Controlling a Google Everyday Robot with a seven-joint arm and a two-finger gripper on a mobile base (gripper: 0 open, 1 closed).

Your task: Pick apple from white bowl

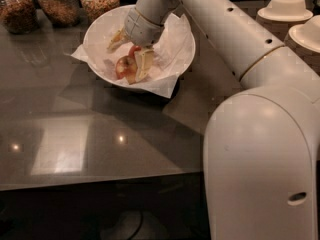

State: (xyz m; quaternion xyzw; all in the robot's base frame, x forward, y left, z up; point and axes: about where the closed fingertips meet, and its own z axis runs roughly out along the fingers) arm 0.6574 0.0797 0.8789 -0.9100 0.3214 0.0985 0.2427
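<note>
camera view: claw (131, 54) in bowl (90, 31), counter (75, 129)

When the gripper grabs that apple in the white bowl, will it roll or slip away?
Likely to roll: the apple is round and lies loose on the crinkled paper in the white bowl. Its smooth-looking skin may slip. The gripper sits right over it in the bowl, fingers apart, so an off-centre touch could nudge it aside.

Dim, warm light from above. The dark counter (75, 134) mirrors pale patches and small glints. The white bowl (175, 59) and arm (225, 29) glow brightest; the claw (130, 54), inside the bowl, shades the apple (123, 66)
</note>
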